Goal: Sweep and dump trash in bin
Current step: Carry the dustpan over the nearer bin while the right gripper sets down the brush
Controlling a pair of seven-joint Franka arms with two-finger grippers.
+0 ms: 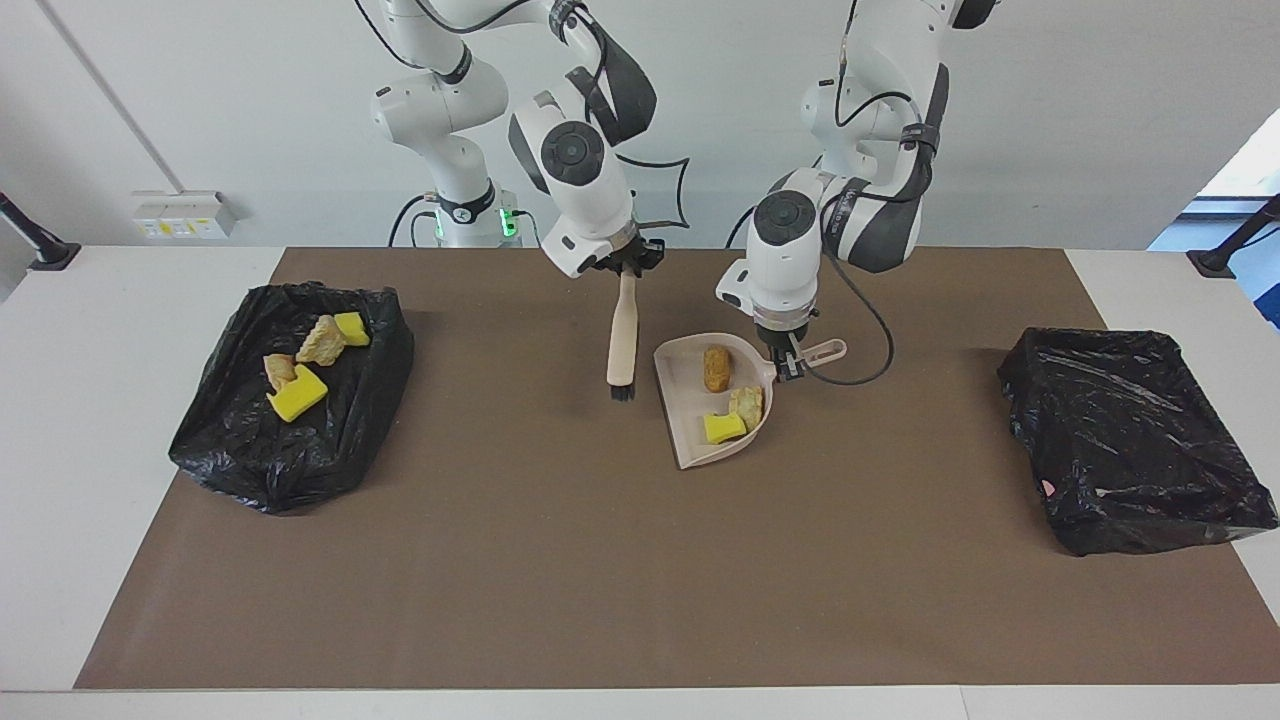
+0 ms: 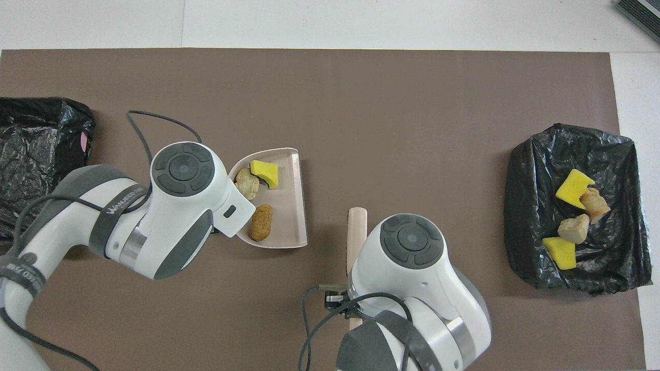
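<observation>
At the middle of the facing view a pale pink plastic dustpan (image 1: pixel 700 420) sits just above or on the brown mat of the desk (image 1: pixel 640 560), carrying three scraps of trash: an orange-tan bread-like chunk (image 1: pixel 715 367), a paler crumbly chunk (image 1: pixel 745 404) and a yellow sponge piece (image 1: pixel 722 428). The left gripper (image 1: pixel 790 365), coming from the upper right of that view, has its jaws pinching the dustpan's handle. Just to the dustpan's left in the facing view, the right gripper (image 1: pixel 622 268) has its jaws pressed onto the top of a beige-handled brush with dark bristles (image 1: pixel 621 345), which is held roughly level, lifted clear of the dustpan. At the left edge of the facing view a black-bag-lined bin (image 1: pixel 290 400) already holds four scraps (image 1: pixel 305 365); a second black-lined bin (image 1: pixel 1135 440) at the right edge shows no trash. No loose scraps are visible on the mat, so the sweeping looks finished. What remains, as I judge it, is carrying the loaded dustpan to a bin and tipping its three pieces in.
</observation>
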